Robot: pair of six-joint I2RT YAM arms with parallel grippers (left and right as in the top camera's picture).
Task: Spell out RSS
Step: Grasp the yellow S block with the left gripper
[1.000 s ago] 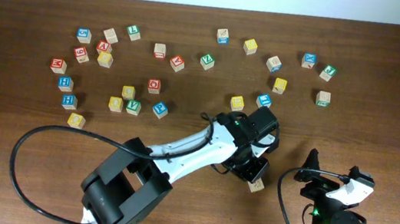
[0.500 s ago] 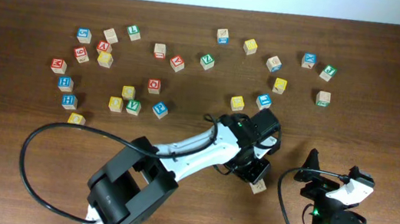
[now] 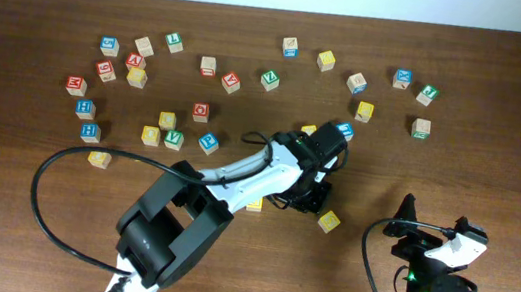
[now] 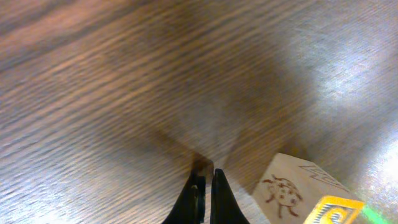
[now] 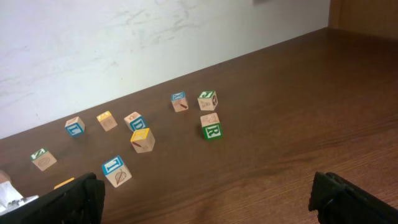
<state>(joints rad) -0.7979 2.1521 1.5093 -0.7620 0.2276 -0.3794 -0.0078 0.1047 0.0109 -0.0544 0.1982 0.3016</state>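
My left gripper [image 3: 314, 199] is shut and empty, its tips close to the bare wood [image 4: 205, 186]. A cube with a yellow top face [image 3: 329, 221] lies free just beside it; in the left wrist view [image 4: 298, 194] it shows a ladybug side, and I cannot read its letter. Another yellow cube [image 3: 255, 204] peeks out from under the left arm. The green R cube [image 3: 421, 129] sits at the far right and also shows in the right wrist view [image 5: 212, 131]. My right gripper [image 3: 430, 239] is open and empty near the front right [image 5: 211, 199].
Many letter cubes are scattered across the far half of the table, among them yellow ones [image 3: 364, 110] [image 3: 326, 60] and a blue one [image 3: 344, 130] by the left wrist. A black cable [image 3: 42, 198] loops at the front left. The left arm lies diagonally across the middle.
My left gripper has moved down and left, off the yellow-topped cube, which now lies uncovered and slightly shifted. A second yellow cube now shows under the arm. The right arm has not moved.
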